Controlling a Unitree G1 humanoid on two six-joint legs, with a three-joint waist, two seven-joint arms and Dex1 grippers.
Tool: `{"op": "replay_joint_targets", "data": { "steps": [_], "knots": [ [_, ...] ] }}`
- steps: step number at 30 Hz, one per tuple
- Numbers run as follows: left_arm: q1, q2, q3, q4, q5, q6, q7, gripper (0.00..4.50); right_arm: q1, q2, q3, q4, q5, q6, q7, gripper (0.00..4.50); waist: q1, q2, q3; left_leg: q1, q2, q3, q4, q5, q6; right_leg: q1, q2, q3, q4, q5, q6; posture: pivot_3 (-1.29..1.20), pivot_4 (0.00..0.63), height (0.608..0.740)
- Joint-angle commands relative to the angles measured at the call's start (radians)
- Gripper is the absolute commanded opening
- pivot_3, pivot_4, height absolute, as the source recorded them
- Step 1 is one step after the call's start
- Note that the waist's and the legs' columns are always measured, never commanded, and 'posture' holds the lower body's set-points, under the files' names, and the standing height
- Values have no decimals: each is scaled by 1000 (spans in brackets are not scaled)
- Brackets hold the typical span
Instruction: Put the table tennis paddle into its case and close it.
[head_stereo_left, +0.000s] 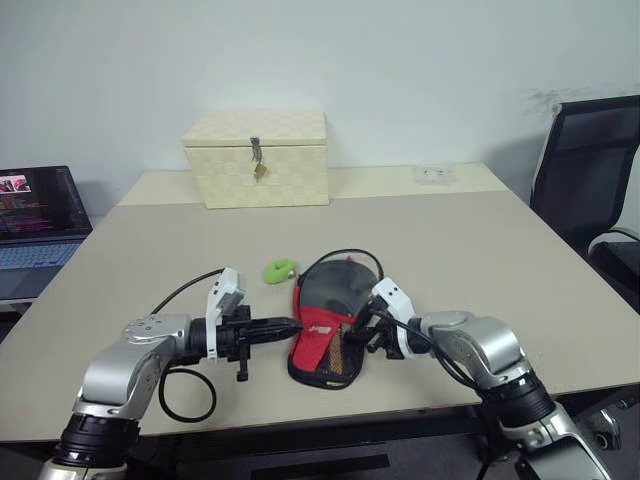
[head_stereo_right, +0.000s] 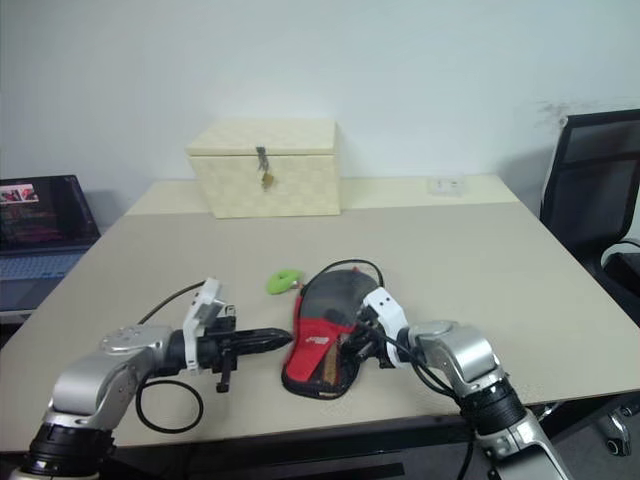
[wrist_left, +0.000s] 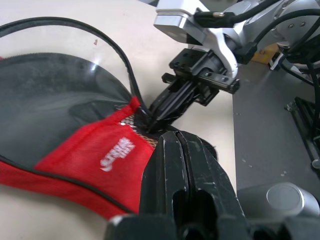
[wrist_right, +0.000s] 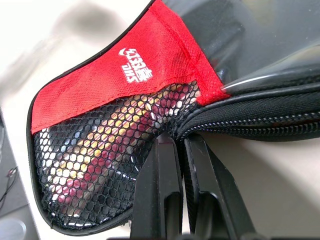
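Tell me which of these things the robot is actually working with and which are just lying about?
In use: the case, the table tennis paddle visible through its mesh, the left hand, the right hand.

Lying about: cream woven box, laptop, black chair, green ring.

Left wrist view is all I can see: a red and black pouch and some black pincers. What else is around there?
Observer: A cream box with a latch stands at the far side, behind the pouch.
Operator: Anything small nearby?
Observer: A green ring lies just beside the pouch's far end.
Operator: And to the sides?
Observer: An open laptop sits on the robot's left.
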Motion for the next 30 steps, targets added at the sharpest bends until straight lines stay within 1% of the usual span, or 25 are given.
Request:
{"op": "replay_joint_targets", "data": {
  "steps": [1,9,18,23,27,30],
  "knots": [
    [-6,17,1,-38,-27,0,-13,0,19,-29,-7,-105,57,37,31,22,1,0,0,0,0,0,0,0,0,0,0,0,0,0,0,0,150,740],
    [-10,15,-10,-32,-21,-3,-19,0,41,-111,-12,-158,92,61,54,22,2,0,0,0,-1,0,0,0,0,0,0,0,0,-1,1,0,150,740],
    [0,17,-10,-39,-19,-4,-14,0,-17,-191,-1,-88,70,3,103,22,4,0,0,0,-1,1,0,0,0,0,0,0,-1,-1,1,0,150,740],
    [0,15,-10,-38,-17,-5,-9,0,-40,-199,9,-65,68,-12,117,22,4,0,0,0,-1,0,0,0,0,0,0,0,-1,-1,1,0,150,740],
    [4,14,-7,-39,-16,-7,-4,0,-28,-176,3,-86,86,17,98,22,4,0,0,0,-1,1,0,0,0,0,0,0,-1,-1,1,0,150,740],
    [7,13,-7,-37,-13,-11,1,0,-8,-163,-18,-106,93,44,66,781,4,0,0,0,0,0,0,0,0,0,0,0,0,-1,1,0,150,740]
  ]
}}
